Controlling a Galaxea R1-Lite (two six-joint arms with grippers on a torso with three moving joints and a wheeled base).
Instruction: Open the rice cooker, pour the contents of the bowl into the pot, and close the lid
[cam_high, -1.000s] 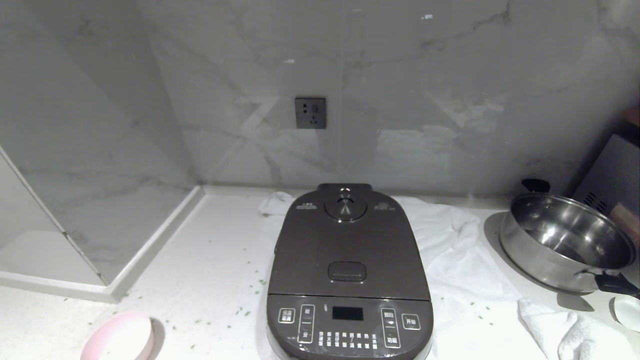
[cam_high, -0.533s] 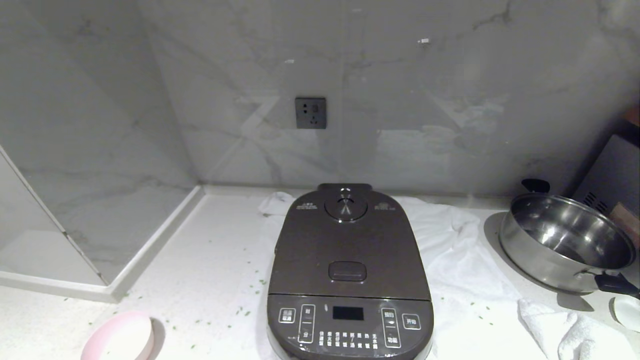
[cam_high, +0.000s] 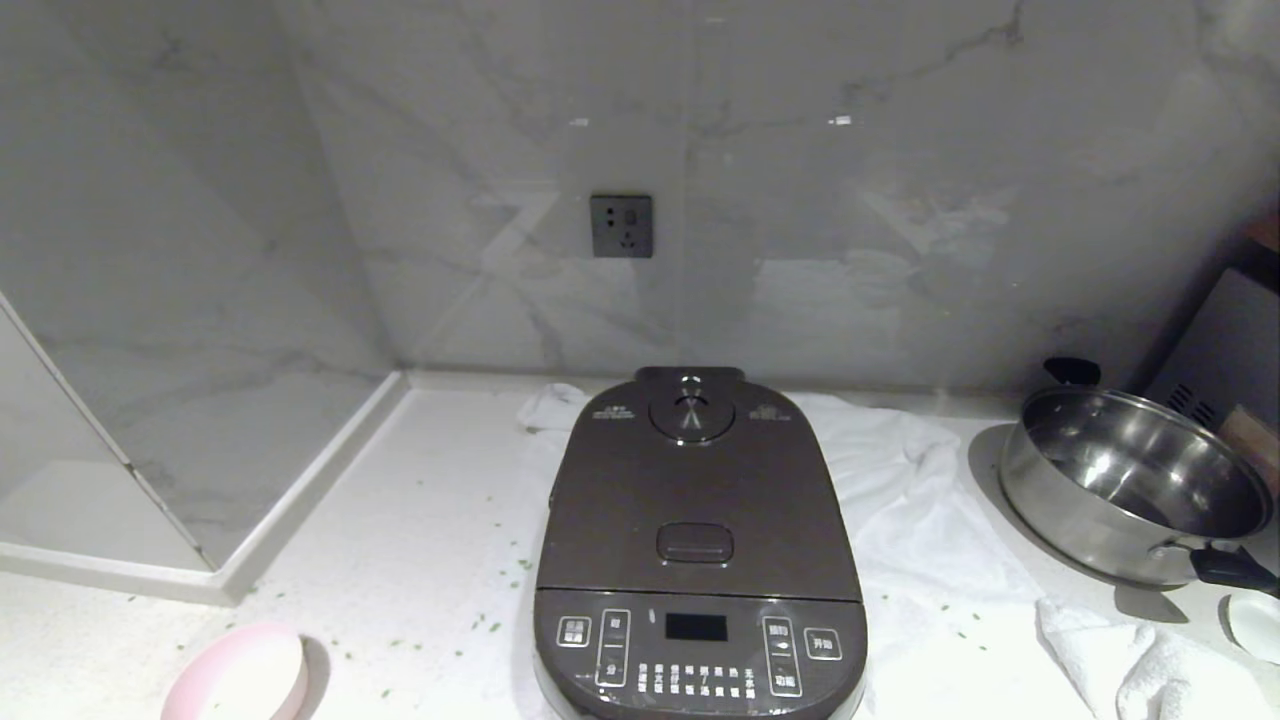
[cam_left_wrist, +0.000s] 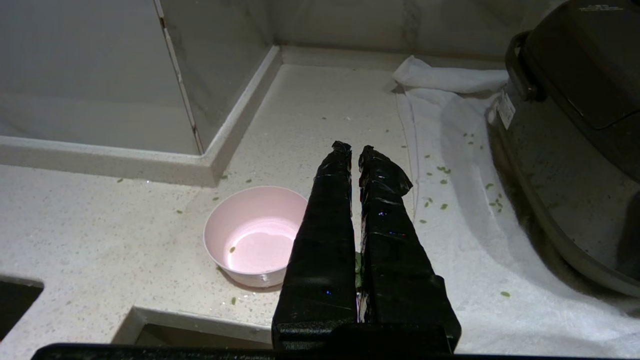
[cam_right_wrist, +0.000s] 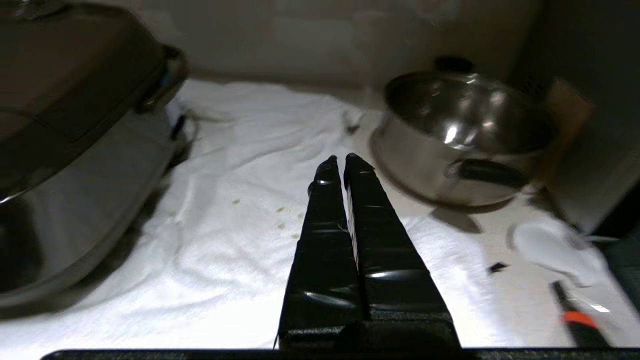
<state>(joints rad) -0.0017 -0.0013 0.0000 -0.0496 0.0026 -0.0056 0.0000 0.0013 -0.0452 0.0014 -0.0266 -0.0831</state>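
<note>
The dark brown-grey rice cooker (cam_high: 698, 545) stands mid-counter on a white cloth, its lid (cam_high: 695, 500) down, so the pot is hidden. The pale pink bowl (cam_high: 240, 676) sits at the counter's near left edge; in the left wrist view the bowl (cam_left_wrist: 250, 240) holds only a green fleck or two. Small green bits (cam_left_wrist: 442, 170) lie scattered on the counter and cloth. My left gripper (cam_left_wrist: 354, 149) hangs shut beside the bowl, between it and the cooker (cam_left_wrist: 575, 125). My right gripper (cam_right_wrist: 340, 160) is shut over the cloth right of the cooker (cam_right_wrist: 75, 150). Neither arm shows in the head view.
A shiny steel pan (cam_high: 1130, 485) with a black handle stands at the right, with a folded white towel (cam_high: 1140, 665) and a small white dish (cam_high: 1255, 625) near it. A wall socket (cam_high: 620, 225) is behind the cooker. A raised marble ledge (cam_high: 300, 500) borders the left.
Nothing on the counter has moved in the head view; cooker, bowl and pan stay where they were.
</note>
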